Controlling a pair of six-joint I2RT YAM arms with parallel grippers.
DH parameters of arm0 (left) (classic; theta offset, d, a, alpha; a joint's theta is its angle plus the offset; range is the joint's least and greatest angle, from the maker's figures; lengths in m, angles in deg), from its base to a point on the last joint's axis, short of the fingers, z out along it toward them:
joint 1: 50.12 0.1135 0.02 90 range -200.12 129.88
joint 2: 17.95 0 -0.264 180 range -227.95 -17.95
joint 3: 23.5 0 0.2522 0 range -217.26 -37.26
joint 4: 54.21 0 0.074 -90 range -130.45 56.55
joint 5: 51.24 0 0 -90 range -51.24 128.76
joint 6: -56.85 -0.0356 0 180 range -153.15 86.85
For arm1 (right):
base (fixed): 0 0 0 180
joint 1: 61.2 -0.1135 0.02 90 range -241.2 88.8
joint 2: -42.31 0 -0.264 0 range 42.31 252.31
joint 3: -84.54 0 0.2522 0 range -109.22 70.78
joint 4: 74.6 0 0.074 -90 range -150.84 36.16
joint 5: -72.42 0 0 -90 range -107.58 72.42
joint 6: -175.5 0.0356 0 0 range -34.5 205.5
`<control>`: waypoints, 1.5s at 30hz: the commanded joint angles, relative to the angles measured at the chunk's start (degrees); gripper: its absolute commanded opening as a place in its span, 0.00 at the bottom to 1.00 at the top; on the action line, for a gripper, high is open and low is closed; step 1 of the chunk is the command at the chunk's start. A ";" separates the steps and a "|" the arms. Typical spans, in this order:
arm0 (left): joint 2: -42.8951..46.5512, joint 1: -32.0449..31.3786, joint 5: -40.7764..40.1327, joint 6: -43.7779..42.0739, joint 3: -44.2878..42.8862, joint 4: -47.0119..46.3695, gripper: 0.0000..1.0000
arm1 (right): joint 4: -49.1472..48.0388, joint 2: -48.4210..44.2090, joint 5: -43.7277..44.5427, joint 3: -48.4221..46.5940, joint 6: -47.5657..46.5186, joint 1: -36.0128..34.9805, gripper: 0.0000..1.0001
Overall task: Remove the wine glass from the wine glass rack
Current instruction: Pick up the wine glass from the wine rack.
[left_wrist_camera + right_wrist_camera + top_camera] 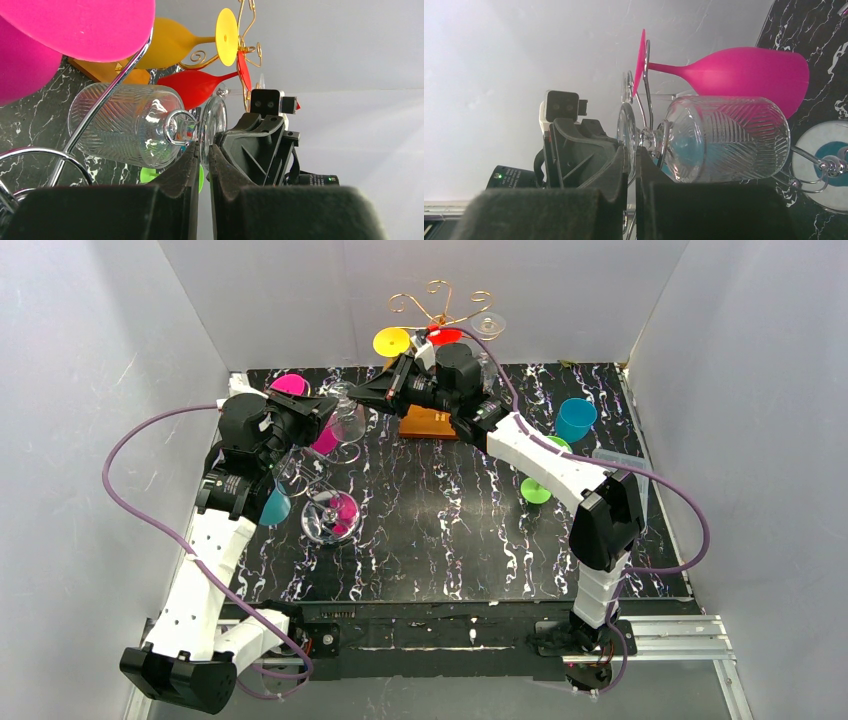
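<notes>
The left pincer (204, 150) and right pincer (630, 150) are both clamped on the thin foot of the clear wine glass (125, 125), likely to steady it; the glass hangs by its stem in the chrome rack (107, 92), above the counter (450, 530)

We see a clear glass (125, 127) with a herringbone pattern cut into its bowl. It hangs upside down on the chrome wire rack (107, 97). Its stem sits in one of the rack's rings, with the round foot above the ring and the bowl below it. From above, we find the glass (347, 420) near the left rear of the table (450, 530), clear of its surface.
</notes>
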 commanded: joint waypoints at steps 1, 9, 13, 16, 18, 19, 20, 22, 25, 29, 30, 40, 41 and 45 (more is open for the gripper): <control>-2.15 -1.01 8.54 3.01 0.13 0.03 0.00 | -3.20 -0.84 -1.18 -3.42 -2.20 -1.85 0.01; -2.56 -1.01 8.23 -0.79 -2.81 4.93 0.14 | -2.48 -2.42 0.76 -2.76 -2.39 -1.85 0.01; -2.85 -1.02 8.12 -2.54 -4.16 6.69 0.29 | -2.22 -3.10 1.97 -2.38 -2.38 -1.82 0.01; -2.69 -0.98 7.79 -3.39 -4.55 7.51 0.34 | -2.19 -3.81 2.91 -1.72 -2.23 -1.76 0.01; -2.74 -1.03 7.66 -3.93 -4.85 8.17 0.36 | -2.03 -4.33 3.68 -1.27 -2.20 -1.63 0.01; -2.78 -1.02 7.59 -4.12 -4.96 8.42 0.38 | -1.96 -4.70 4.14 -0.89 -2.21 -1.52 0.01; -2.76 -0.99 7.53 -4.29 -5.08 8.54 0.41 | -1.83 -5.09 4.64 -0.50 -2.20 -1.36 0.01; -2.70 -0.99 7.21 -4.63 -5.18 8.91 0.45 | -1.61 -5.93 5.56 0.23 -2.20 -1.03 0.01; -2.66 -1.02 6.65 -5.25 -5.42 9.43 0.49 | -1.87 -6.86 6.26 1.42 -1.77 -0.58 0.01; -2.90 -1.02 5.90 -5.75 -5.78 10.39 0.51 | -2.03 -8.27 7.55 2.87 -1.59 -0.10 0.01; -2.87 -1.02 5.62 -5.78 -5.73 10.69 0.51 | -2.04 -8.48 7.69 2.93 -1.52 0.04 0.01; -2.35 -0.96 3.73 -6.39 -5.57 12.23 0.53 | -1.16 -8.23 8.36 2.22 -1.15 0.18 0.01; -2.31 -1.00 3.63 -6.40 -5.54 12.22 0.53 | -1.16 -8.52 8.56 2.47 -1.15 0.18 0.01; -2.32 -0.99 3.44 -6.22 -5.38 12.33 0.53 | -1.41 -9.34 8.64 2.83 -1.19 0.18 0.01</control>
